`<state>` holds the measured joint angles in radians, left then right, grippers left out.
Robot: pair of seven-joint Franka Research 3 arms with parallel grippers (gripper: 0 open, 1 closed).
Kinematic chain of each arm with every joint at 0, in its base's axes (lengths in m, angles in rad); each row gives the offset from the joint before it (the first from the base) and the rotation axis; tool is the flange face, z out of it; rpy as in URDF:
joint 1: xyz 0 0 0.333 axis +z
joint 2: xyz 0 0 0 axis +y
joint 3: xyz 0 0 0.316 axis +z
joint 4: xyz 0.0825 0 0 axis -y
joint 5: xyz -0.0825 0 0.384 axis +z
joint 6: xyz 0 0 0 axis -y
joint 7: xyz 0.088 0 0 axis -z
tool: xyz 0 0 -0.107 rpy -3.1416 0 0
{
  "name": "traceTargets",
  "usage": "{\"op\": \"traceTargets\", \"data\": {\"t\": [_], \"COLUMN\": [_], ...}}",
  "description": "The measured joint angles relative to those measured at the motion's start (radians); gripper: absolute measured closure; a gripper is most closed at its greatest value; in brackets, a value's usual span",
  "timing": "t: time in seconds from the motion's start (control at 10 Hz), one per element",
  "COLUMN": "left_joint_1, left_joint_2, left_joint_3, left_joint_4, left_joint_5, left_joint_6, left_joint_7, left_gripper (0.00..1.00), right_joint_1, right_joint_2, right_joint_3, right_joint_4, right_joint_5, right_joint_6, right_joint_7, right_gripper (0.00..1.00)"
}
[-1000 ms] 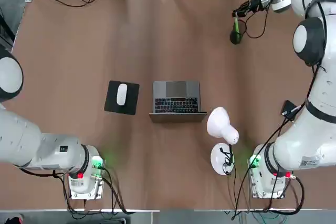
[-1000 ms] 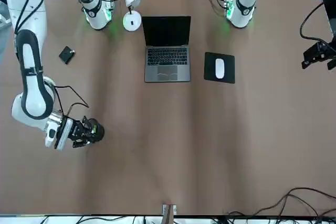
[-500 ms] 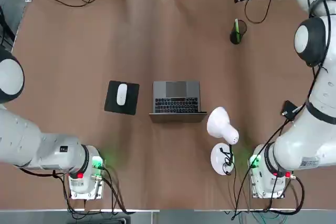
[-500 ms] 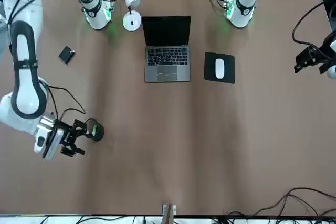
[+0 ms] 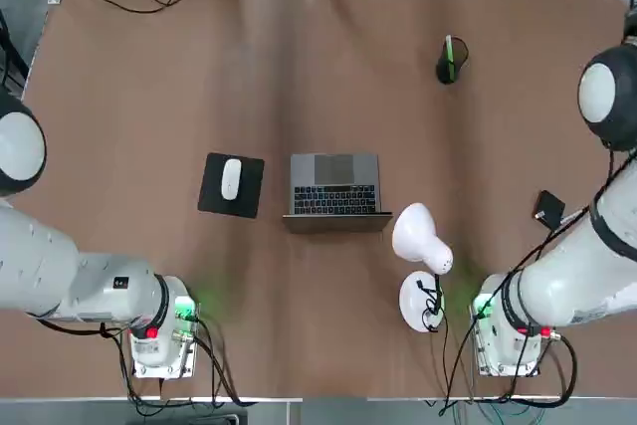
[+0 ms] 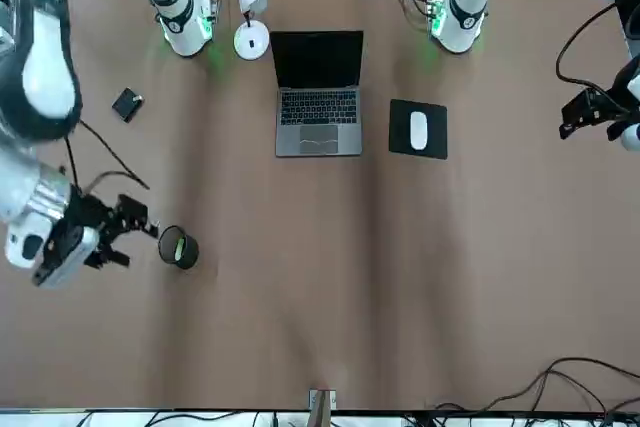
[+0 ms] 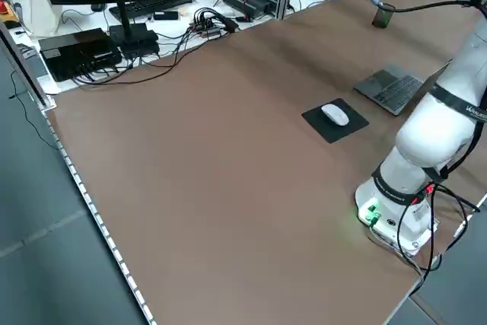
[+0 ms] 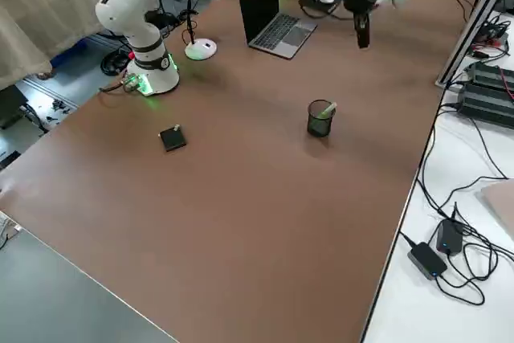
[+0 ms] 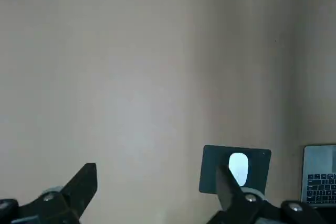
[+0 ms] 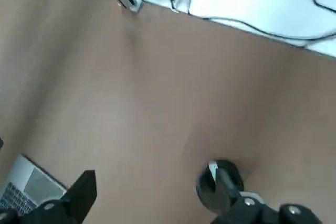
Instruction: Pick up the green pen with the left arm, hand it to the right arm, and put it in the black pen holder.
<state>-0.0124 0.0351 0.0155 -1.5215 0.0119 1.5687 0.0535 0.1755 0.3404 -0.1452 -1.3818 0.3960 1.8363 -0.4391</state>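
Pen (image 8: 327,109) upright inside holder (image 8: 320,120), near far right worktop corner: deposit looks done. Right tool (image 6: 95,232) raised well above holder, fingers apart, empty. Left tool (image 9: 157,195) fingers apart, idle, raised over left half of worktop.

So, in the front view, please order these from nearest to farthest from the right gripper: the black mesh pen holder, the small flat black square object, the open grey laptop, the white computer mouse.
From the right gripper, at the picture's left:
1. Black mesh pen holder, well below it, holding the green pen.
2. Small flat black square object, toward the arm bases.
3. Open grey laptop, mid-table.
4. White computer mouse, on its black pad past the laptop.
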Motion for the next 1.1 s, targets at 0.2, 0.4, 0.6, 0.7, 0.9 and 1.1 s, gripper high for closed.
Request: {"op": "traceTargets", "data": {"t": [0.2,0.4,0.6,0.7,0.9,1.1], "left_joint_1": [0.0,0.0,0.0,0.0,0.0,0.0], "left_joint_2": [0.0,0.0,0.0,0.0,0.0,0.0], "left_joint_3": [0.0,0.0,0.0,0.0,0.0,0.0], "left_joint_4": [0.0,0.0,-0.001,-0.001,-0.001,-0.001], "left_joint_5": [0.0,0.0,0.0,0.0,0.0,0.0], "left_joint_6": [0.0,0.0,0.0,0.0,0.0,0.0], "left_joint_7": [0.0,0.0,0.0,0.0,0.0,0.0], "left_gripper": [0.0,0.0,0.0,0.0,0.0,0.0], "right_joint_1": [0.0,-0.002,-0.006,-0.01,-0.021,-0.027], "right_joint_2": [-0.034,-0.071,-0.11,-0.123,-0.128,-0.128], "right_joint_3": [-0.003,-0.009,-0.014,-0.015,-0.016,-0.015], "right_joint_4": [0.046,0.059,0.06,0.059,0.058,0.056], "right_joint_5": [-0.175,-0.32,-0.393,-0.401,-0.401,-0.401], "right_joint_6": [-0.115,-0.191,-0.256,-0.265,-0.266,-0.265], "right_joint_7": [0.14,0.258,0.342,0.354,0.357,0.358], "right_gripper": [0.0,0.0,0.0,0.0,0.0,0.0]}}
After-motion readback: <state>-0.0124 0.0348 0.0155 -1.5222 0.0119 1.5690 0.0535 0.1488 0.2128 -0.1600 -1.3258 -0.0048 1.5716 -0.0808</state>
